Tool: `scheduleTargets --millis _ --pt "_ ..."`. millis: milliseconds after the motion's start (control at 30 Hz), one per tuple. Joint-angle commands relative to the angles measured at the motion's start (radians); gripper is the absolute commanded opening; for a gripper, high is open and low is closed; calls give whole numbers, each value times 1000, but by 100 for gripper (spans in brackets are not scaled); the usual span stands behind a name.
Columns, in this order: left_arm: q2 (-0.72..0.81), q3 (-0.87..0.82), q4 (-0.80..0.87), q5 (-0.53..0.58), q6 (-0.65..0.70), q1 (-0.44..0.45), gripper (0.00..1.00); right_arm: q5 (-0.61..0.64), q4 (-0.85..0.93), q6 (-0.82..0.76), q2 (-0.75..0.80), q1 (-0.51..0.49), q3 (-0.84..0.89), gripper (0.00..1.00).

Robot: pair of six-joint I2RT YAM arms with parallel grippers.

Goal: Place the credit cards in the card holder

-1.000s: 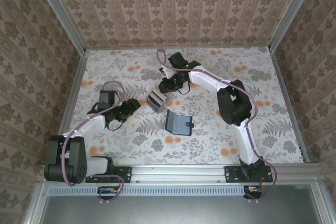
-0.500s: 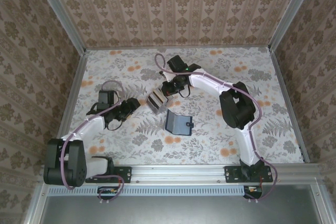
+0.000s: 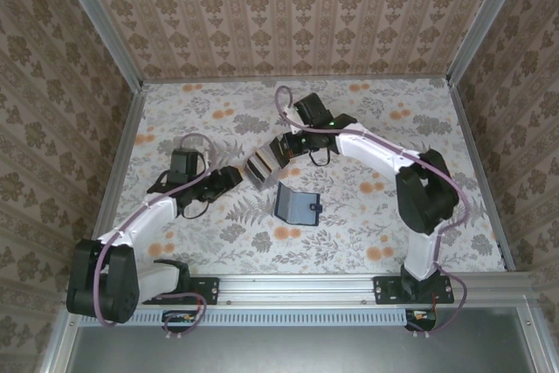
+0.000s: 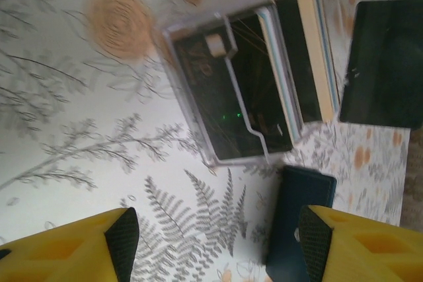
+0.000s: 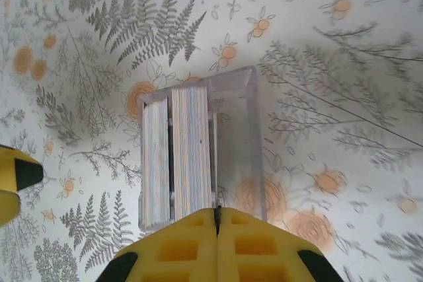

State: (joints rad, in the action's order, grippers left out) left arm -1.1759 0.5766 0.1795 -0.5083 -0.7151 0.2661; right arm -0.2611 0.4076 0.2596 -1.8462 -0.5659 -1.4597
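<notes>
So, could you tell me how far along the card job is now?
Done: one card is out of the clear plastic box; none is in the dark blue card holder yet. In hand: a dark card, in the right hand; the left hand is open. Left: put the held card into the dark blue card holder, then any further cards.

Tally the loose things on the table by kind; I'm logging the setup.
Clear plastic card box: 1
Stack of pale cards standing edge-on in it, too tight to count singly: 1
Dark blue folded case: 1
Total: 3
</notes>
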Motion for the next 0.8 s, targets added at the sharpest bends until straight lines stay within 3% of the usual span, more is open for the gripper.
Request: scheduleTargets --millis 0,133,333,600,767 --pt "22 66 78 5 81 69 68 79 -67 98 154 8 79 0" --pt "6 112 139 82 133 183 68 71 -159 199 338 21 290 0" --pt "-90 154 172 80 138 315 68 -40 -292 441 549 34 615 0" --pt "-191 176 170 76 137 370 65 -127 -469 609 579 29 856 0" --pt "-247 177 170 96 117 371 52 -255 -604 645 470 32 897 0"
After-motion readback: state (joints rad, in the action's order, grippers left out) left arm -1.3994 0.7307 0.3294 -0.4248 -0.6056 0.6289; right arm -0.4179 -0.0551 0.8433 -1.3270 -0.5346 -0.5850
